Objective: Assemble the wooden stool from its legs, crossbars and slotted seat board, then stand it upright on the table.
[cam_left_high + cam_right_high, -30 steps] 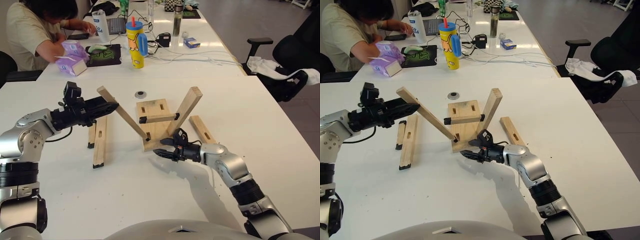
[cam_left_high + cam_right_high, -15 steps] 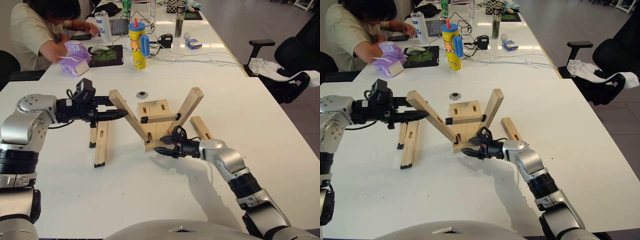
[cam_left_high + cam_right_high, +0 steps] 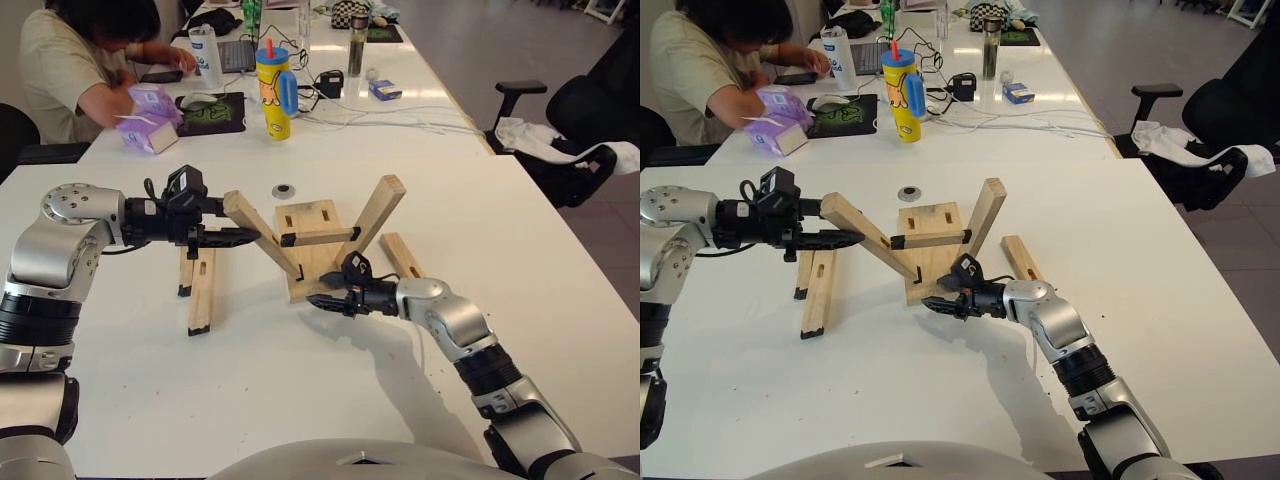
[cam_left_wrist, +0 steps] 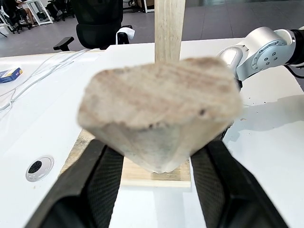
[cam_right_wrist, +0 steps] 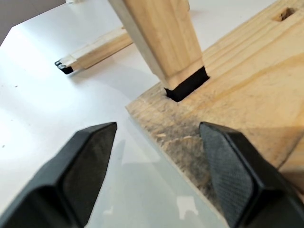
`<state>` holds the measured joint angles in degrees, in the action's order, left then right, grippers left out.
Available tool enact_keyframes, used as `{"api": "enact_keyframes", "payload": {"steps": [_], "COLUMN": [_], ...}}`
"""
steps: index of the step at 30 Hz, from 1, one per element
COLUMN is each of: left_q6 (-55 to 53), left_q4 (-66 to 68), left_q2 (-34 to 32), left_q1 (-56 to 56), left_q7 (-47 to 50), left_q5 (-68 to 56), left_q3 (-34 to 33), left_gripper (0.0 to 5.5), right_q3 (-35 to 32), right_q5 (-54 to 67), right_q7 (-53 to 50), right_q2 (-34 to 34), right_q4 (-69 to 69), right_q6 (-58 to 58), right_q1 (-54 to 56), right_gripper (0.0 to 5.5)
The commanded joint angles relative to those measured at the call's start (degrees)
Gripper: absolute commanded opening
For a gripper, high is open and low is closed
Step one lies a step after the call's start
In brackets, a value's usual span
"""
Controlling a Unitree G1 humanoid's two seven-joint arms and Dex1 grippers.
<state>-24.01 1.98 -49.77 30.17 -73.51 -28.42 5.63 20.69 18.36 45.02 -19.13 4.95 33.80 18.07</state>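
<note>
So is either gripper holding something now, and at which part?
The left gripper holds the tilted leg at its free upper end. The right gripper is open by a corner of the seat board, gripping nothing.

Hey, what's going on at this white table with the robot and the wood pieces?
The robot is partway through building a stool. Its left gripper is clamped on the upper end of a slanted pale wooden leg, whose foot sits in a slot of the flat wooden seat board. The right gripper is open at the board's near corner. A second leg and a crossbar are fitted; loose wooden pieces lie alongside.
</note>
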Motion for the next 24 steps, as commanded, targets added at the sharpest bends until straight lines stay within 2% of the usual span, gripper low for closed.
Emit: {"api": "enact_keyframes", "payload": {"steps": [1,13,15,18,20,22,24], "left_q6": [-1.7,2.7,4.1,4.1,4.1,4.0,3.4], "left_q4": [1.2,14.6,17.0,16.8,16.4,16.0,15.0], "left_q2": [-0.1,9.0,10.1,10.2,9.9,9.5,9.2], "left_q1": [1.2,5.0,4.9,3.2,2.7,2.5,1.9], "left_q7": [-0.7,1.0,1.7,2.1,2.1,2.1,2.2], "left_q5": [6.2,11.9,13.0,12.6,12.4,12.3,11.8], "left_q3": [5.4,11.6,12.2,11.4,11.2,11.0,10.6], "left_gripper": [2.06,2.06,2.06,2.06,2.06,2.06,2.06], "right_q3": [2.6,3.0,0.5,-4.3,-6.3,-7.5,-7.7], "right_q5": [-2.5,-3.3,-1.6,5.2,8.6,8.1,2.2], "right_q7": [-1.5,-2.3,-2.7,-1.8,-5.9,-12.1,-18.9], "right_q2": [-0.1,1.3,2.6,4.6,6.4,9.0,11.5], "right_q4": [5.8,8.2,6.7,-6.0,-19.4,-28.8,-33.0], "right_q6": [6.8,3.9,0.2,-3.0,-0.3,1.0,-1.4], "right_q1": [-3.8,-3.3,-4.2,-7.3,-8.3,-6.2,-1.3], "right_gripper": [3.23,3.23,2.95,2.57,2.23,1.95,1.65]}}
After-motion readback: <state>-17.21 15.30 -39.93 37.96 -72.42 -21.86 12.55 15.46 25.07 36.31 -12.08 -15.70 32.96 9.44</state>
